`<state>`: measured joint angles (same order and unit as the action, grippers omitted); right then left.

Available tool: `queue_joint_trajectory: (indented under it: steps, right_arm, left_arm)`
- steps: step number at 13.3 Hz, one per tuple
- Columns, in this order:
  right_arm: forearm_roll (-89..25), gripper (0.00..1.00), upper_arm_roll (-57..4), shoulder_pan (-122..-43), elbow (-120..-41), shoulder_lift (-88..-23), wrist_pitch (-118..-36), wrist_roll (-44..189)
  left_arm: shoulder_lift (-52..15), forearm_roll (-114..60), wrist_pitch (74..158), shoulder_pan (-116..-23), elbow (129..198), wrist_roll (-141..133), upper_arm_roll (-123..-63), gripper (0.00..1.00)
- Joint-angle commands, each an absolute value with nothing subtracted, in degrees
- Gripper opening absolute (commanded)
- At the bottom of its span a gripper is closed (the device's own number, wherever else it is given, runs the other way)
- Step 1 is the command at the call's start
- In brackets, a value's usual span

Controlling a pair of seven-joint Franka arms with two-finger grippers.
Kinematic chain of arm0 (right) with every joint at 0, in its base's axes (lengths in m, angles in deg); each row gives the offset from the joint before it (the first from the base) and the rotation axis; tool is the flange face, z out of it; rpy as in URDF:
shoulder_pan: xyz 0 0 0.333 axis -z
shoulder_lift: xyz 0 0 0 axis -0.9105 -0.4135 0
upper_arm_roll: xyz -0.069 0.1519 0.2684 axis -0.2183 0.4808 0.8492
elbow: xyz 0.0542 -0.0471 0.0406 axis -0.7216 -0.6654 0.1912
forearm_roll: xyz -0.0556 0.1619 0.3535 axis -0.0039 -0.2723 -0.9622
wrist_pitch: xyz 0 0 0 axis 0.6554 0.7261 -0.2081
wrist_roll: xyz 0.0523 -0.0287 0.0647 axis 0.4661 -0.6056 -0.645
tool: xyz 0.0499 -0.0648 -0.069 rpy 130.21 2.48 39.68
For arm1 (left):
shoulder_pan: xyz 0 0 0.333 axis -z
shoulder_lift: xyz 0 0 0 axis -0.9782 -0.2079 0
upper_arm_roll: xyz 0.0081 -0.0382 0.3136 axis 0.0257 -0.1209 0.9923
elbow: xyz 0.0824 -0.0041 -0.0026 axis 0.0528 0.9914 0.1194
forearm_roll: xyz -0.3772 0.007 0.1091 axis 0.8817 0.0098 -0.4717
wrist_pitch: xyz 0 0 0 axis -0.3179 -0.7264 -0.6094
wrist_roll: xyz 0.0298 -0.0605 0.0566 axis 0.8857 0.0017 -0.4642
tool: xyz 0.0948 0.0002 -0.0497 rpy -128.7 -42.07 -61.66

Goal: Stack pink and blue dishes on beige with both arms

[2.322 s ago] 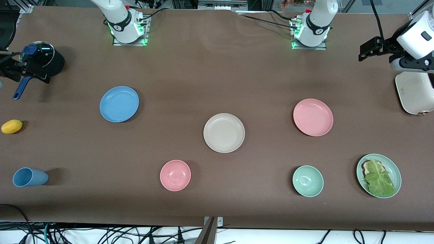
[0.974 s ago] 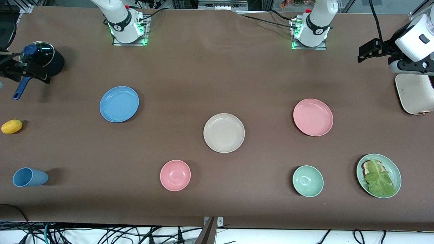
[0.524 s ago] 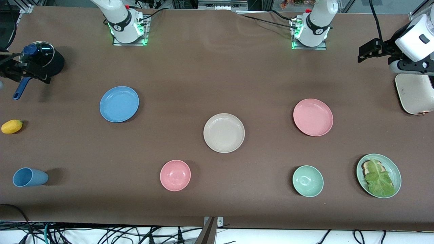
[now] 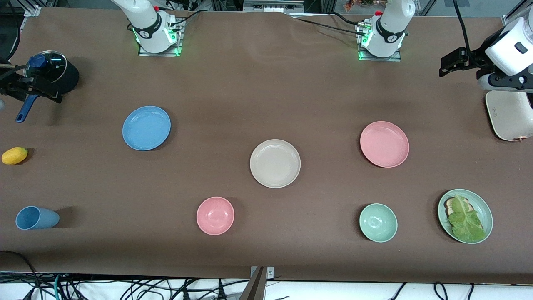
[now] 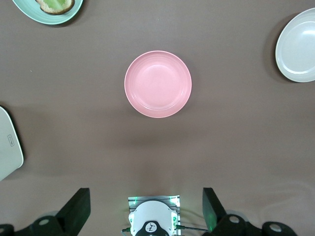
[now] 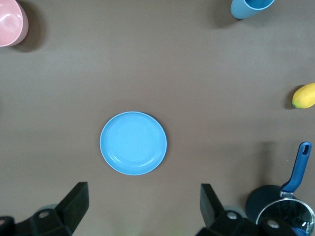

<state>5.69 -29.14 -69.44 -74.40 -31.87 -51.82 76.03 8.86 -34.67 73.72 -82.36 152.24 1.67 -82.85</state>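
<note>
I read both grippers from their wrist cameras. The left gripper [image 5: 145,194] has its two fingers spread wide with nothing between them. The right gripper [image 6: 143,189] is the same, released and empty. Both arms wait raised, one at each end of the bench [image 4: 266,96].

The pink plate [image 4: 384,144] lies flat toward the left arm's end, with bare cloth all round it. The blue plate [image 4: 146,128] lies flat toward the right arm's end, a little farther from the front camera. The beige plate [image 4: 275,163] sits near the bench's middle, between the two and well apart from each. It carries nothing.

View differences:
- The front view alone shows all three plates together. It is also the only view of the green bowl [image 4: 378,223], which stands near the front edge.
- The left wrist view centres the pink plate and catches the beige plate only in part at its border. It also shows part of the lettuce plate [image 4: 483,206] and of the white appliance [image 4: 510,114].
- The right wrist view centres the blue plate. At its borders are the pink bowl [image 4: 215,215], the blue cup [image 4: 36,217], the yellow fruit [image 4: 14,155] and the lidded pot [image 4: 52,73].
- In the front view the right arm's wrist hangs over the pot, and the left arm's wrist hangs over the appliance.
</note>
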Motion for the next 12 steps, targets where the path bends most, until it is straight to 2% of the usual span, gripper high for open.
queue_joint_trajectory:
  steps: [1, 12]
  right_arm:
    - [5.3, 1.0, -29.1, -69.4, -73.6, -32.0, -51.1, 76.4]
    - [5.3, 1.0, -29.1, -69.4, -73.6, -32.0, -51.1, 76.4]
  left_arm:
    - [8.2, -33.4, 73.4, -82.8, 151.6, 2.0, -82.6, 1.0]
    - [0.0, -33.3, 74.0, -82.2, 149.9, 1.3, -82.7, 1.0]
